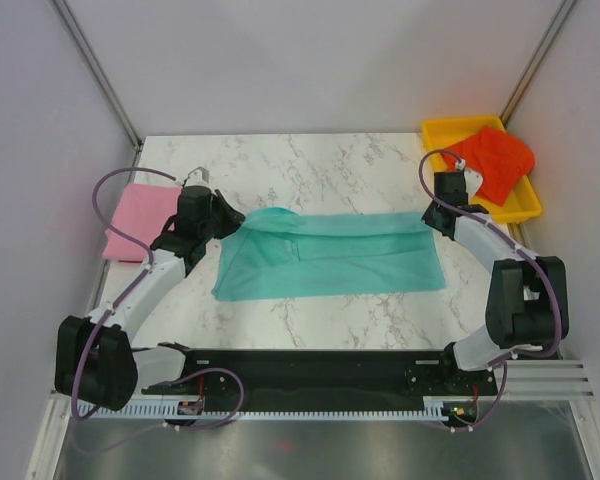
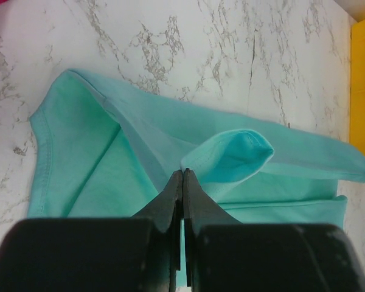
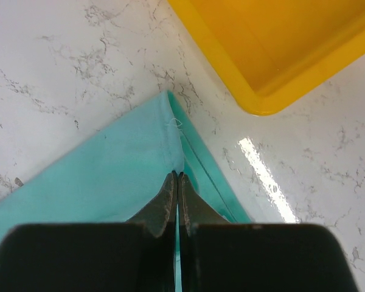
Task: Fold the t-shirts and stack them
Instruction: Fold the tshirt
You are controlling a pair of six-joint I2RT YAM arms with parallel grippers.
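Marble table [image 1: 320, 170] carries the teal t-shirt [image 1: 330, 262], spread wide. I see my left gripper [image 2: 182, 173] pinching its left edge, right gripper [image 3: 177, 176] pinching its right corner.

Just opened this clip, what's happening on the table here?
Both arms hold the teal t-shirt, stretched across the marble table between them. The left gripper is pinched shut on its left end, the right gripper on its far right corner. A pink t-shirt lies folded at the table's left edge; an orange-red t-shirt sits in the yellow tray.
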